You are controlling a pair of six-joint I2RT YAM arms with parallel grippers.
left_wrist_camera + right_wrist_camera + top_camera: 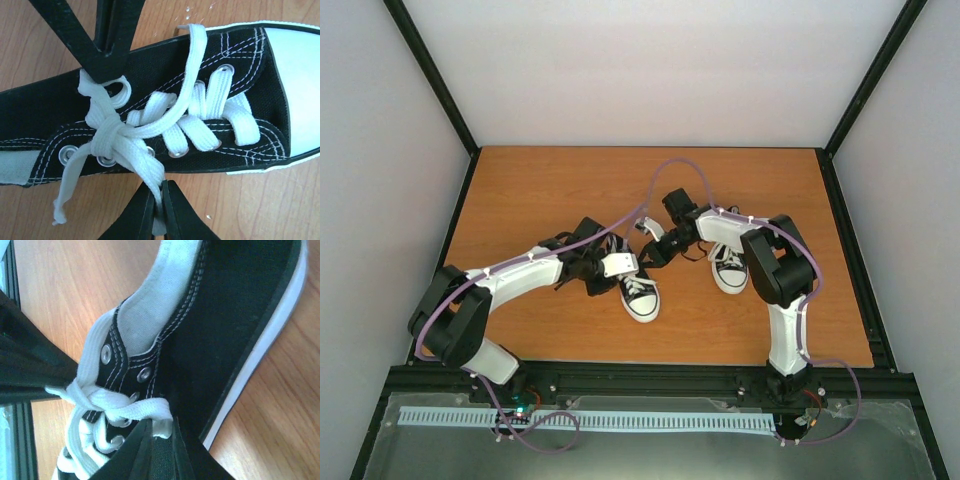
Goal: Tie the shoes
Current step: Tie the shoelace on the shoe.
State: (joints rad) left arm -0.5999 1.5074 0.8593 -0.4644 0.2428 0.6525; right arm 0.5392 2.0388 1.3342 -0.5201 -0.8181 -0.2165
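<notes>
Left tool clenches a white lace end at the sneaker's knot; right tool grasps another lace strand.

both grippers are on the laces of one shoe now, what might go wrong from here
1. The left gripper pinches its lace strand only at the fingertips, and the right gripper holds the other strand likewise; a hard pull may slip either free.
2. The knot looks loose, so it may open.
3. Nothing pins the shoe; pulling may drag it across the table.
</notes>
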